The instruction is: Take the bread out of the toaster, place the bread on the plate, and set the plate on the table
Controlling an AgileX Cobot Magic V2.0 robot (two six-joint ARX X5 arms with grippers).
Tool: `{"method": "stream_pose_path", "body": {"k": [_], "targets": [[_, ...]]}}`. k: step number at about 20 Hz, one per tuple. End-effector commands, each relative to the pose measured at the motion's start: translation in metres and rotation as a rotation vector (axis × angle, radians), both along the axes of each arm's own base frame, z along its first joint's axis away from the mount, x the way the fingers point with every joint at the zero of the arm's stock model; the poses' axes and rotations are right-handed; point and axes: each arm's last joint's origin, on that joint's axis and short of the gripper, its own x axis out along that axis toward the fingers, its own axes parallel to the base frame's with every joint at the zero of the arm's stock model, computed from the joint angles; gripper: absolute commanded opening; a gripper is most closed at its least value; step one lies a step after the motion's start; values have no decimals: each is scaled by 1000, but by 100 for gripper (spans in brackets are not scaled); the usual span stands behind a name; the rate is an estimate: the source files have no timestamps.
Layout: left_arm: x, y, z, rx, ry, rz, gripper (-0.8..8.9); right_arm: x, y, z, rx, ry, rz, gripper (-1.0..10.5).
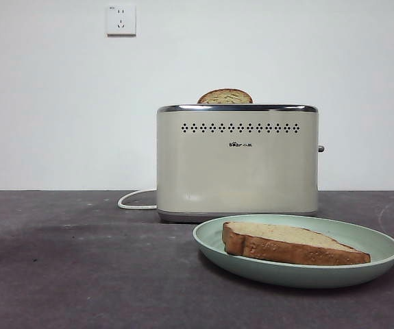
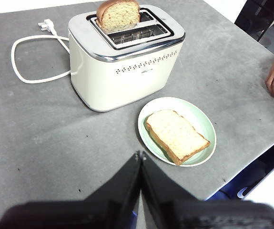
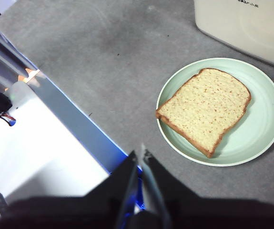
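One speckled flat bread (image 1: 294,245) slice on matte round plate (image 1: 382,245); both hands (image 2: 140,155) (image 3: 140,153) pressed together.

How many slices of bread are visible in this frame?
2. The bread lies flat on the plate, which sits on the table in front of the toaster. A second slice stands in a toaster slot. The other slot looks empty.
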Motion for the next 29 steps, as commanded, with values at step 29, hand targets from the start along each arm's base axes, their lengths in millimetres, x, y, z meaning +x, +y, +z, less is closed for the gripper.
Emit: {"method": "stream_pose_path", "body": {"k": [29], "targets": [[22, 16, -54, 67, -730, 123, -3, 2, 1, -2, -19, 22, 3, 3]]}}
